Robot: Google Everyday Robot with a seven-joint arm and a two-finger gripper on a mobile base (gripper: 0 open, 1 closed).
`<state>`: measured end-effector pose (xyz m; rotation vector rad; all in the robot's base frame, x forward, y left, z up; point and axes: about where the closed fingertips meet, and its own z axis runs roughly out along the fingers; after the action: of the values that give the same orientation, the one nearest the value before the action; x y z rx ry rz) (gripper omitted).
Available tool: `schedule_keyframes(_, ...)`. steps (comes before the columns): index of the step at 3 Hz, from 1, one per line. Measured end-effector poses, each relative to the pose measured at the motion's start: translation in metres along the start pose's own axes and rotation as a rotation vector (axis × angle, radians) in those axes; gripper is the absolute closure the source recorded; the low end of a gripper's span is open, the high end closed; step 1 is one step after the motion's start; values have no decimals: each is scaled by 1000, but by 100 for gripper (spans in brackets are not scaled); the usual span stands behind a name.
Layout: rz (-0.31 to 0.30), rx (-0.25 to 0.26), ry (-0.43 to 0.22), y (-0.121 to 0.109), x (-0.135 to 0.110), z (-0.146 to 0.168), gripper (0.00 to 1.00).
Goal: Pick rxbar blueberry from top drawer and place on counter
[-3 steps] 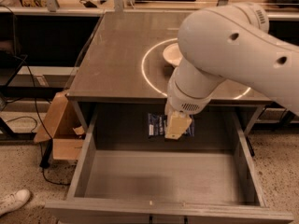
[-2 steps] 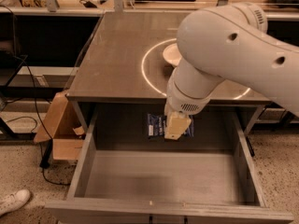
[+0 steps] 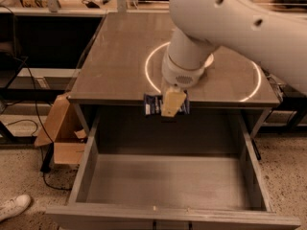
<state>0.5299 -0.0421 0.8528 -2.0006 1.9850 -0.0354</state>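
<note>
Saw 1 thick white arm (image 3: pixel 249 28) filling the upper right and bending down over the middle of the scene. Found the bench (image 3: pixel 120 56) beneath it, a flat grey-brown top marked with 1 thin bright circle (image 3: pixel 147 73), partly hidden by the arm. Found the top drawer (image 3: pixel 168 181) pulled well out below the bench's front edge, with its grey floor and both side walls in plain view. Noted a brown cardboard box (image 3: pixel 62 138) on the floor to the left, just beside the drawer's left wall. Caught a sliver of a white bowl (image 3: pixel 209 61) on the bench inside the circle, mostly covered by the arm. Spotted 1 white shoe (image 3: pixel 13 207) at the lower left corner, well apart from the drawer.

Found the claw (image 3: pixel 171 107) hanging at the arm's end, level with the bench's front edge and above the rear part of the drawer. Saw it clenched on the rxbar blueberry (image 3: pixel 153 104), with 1 tan finger pad across the middle of the dark blue wrapper and both of the wrapper's ends showing left and right of it. Saw the bar held clear of the drawer floor and lying across the bench's front edge in this view. Could not tell whether it touched that edge.
</note>
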Motion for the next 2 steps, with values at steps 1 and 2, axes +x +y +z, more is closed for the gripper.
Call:
schedule_keyframes(1, -51, -6, 5, -43, -41, -5, 100)
schedule_keyframes(2, -51, -6, 5, -43, -41, -5, 100)
